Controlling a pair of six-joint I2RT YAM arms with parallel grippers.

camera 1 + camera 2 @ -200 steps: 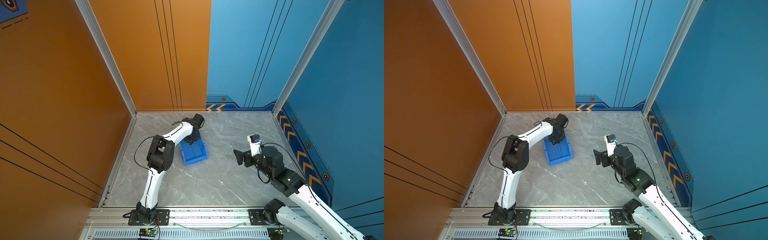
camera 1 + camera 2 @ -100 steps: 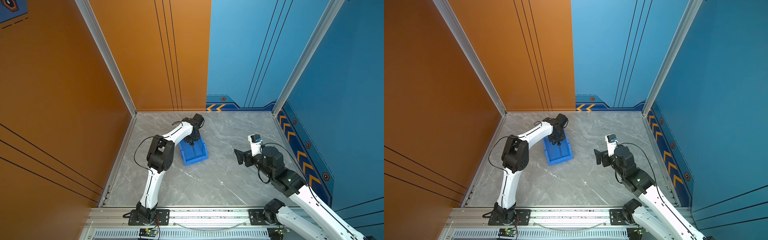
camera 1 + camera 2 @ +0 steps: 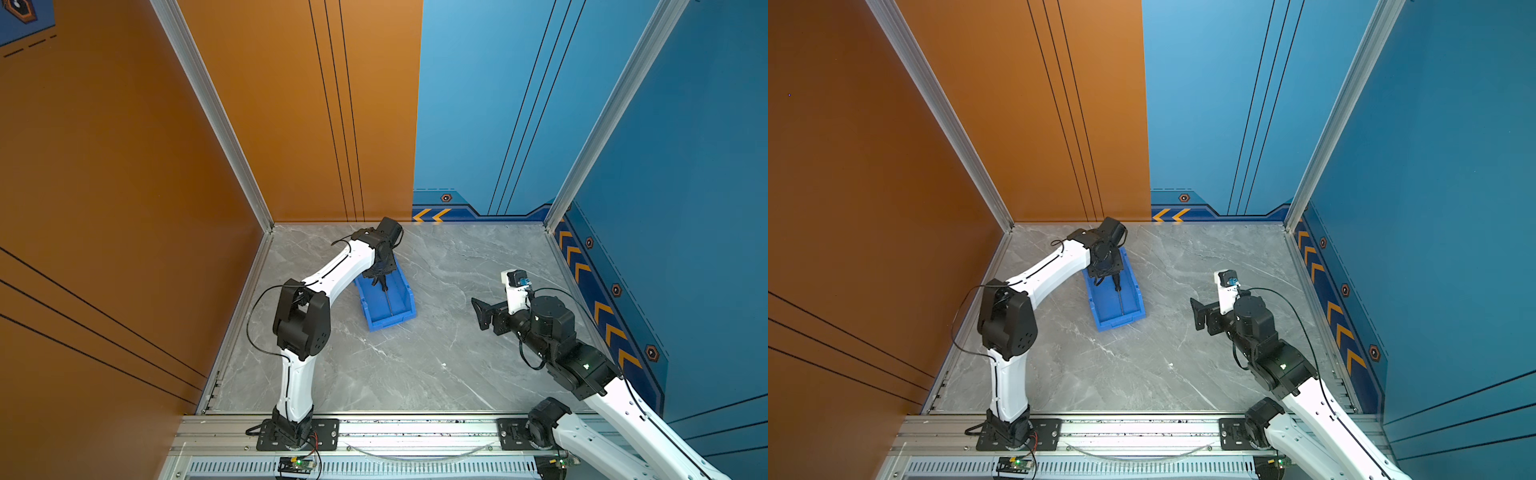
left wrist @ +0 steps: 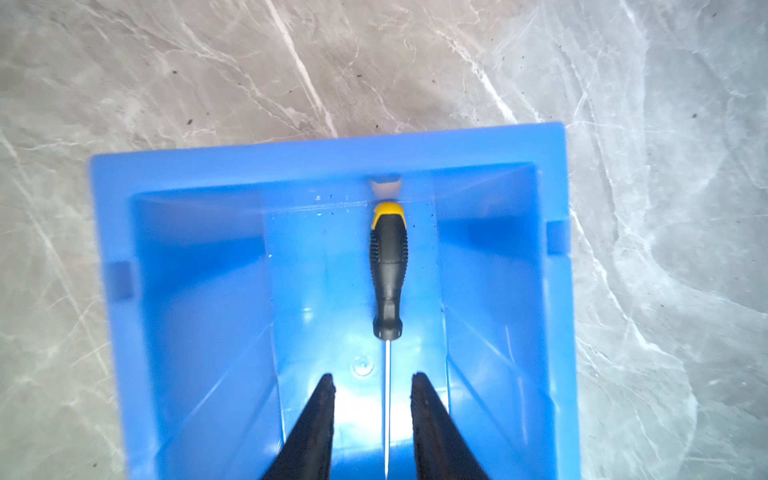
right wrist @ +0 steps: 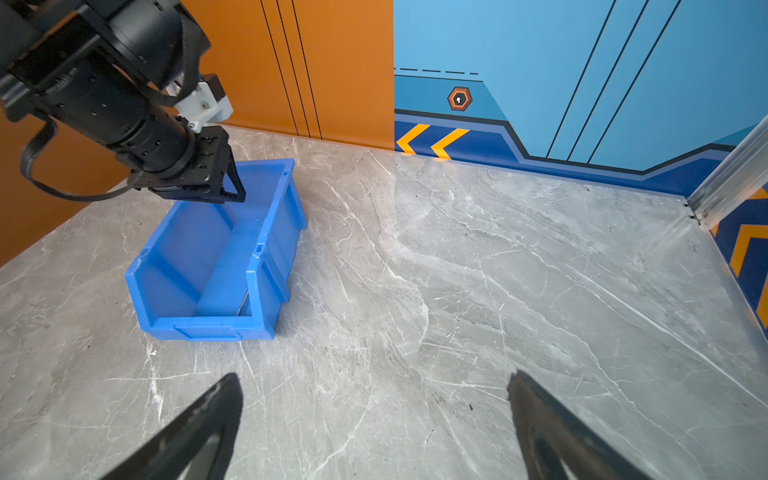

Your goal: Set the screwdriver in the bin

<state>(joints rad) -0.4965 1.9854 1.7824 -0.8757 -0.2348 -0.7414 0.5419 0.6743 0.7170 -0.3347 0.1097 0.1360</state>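
Left wrist view shows the slim black-handled screwdriver lying on the floor of the bright blue plastic bin. The left gripper, narrowly parted, has risen clear above it. Only retreat seems left.

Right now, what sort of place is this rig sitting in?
Probably a purpose-built robot test cell: left arm and right arm bolted to an aluminium rail, orange wall panels and blue wall panels in metal framing, marble-look tabletop with one blue bin.
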